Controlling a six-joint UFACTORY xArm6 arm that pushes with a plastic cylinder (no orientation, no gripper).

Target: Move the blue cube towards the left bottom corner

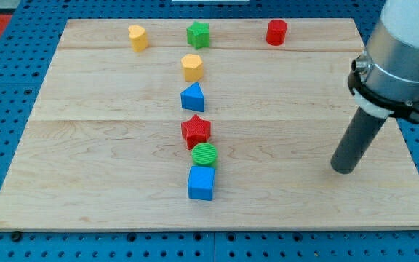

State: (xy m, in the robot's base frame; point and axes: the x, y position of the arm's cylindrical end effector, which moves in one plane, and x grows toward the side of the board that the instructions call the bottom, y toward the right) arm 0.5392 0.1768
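the wooden surface (108, 160) fills most of the view. my rod comes down at the view's right, and my tip (344, 170) rests on the surface well apart from every block; there are no fingers on this rig, just the rod. the blue cube (201, 183) is a plain, bright blue block with flat faces, near the bottom centre, ending a column of blocks. the green cylinder (204, 154) touches its top edge, with the red star (196, 130) just above.
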